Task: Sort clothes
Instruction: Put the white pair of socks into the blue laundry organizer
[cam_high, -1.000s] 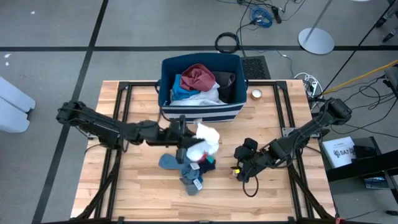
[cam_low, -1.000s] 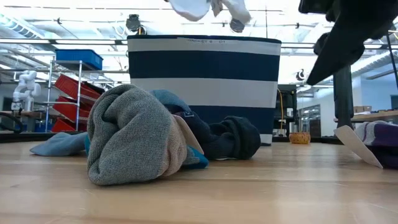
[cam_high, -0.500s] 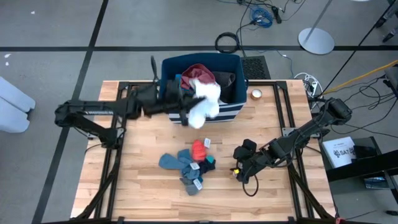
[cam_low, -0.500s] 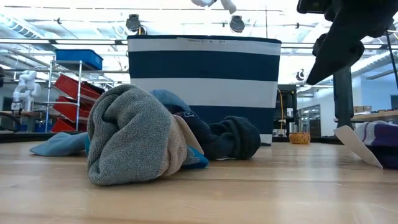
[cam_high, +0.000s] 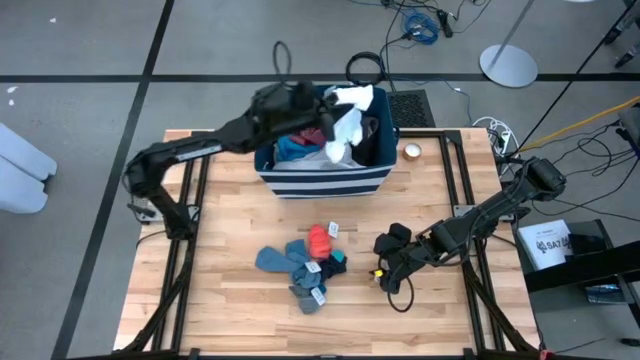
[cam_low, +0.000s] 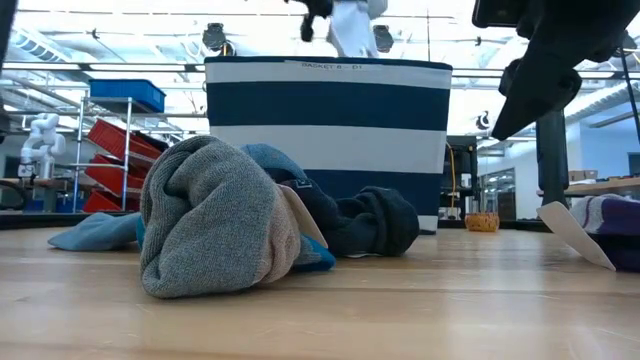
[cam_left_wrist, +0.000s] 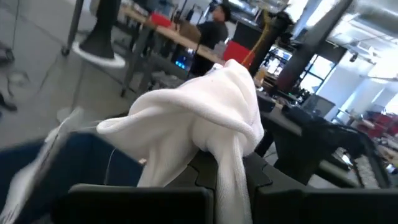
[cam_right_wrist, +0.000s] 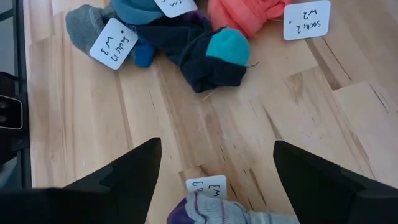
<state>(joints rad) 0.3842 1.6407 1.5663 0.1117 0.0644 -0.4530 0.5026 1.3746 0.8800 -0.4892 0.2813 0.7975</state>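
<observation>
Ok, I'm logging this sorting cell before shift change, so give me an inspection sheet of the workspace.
Surface: wooden table, black frame rails along the sides.
Job's things: sock pile mid-table; white garment held over the striped bin, which holds more clothes.
Clutter: small round container beside the bin.
Grippers: left hand shut on the white garment; right hand open, low beside the socks.
Cables: coils on floor.
Surroundings: person in the workshop behind.

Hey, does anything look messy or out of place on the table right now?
Nothing is spilled or damaged. A loose heap of small tagged socks lies unsorted mid-table, and the left gripper holds a white garment over the navy striped bin.
</observation>
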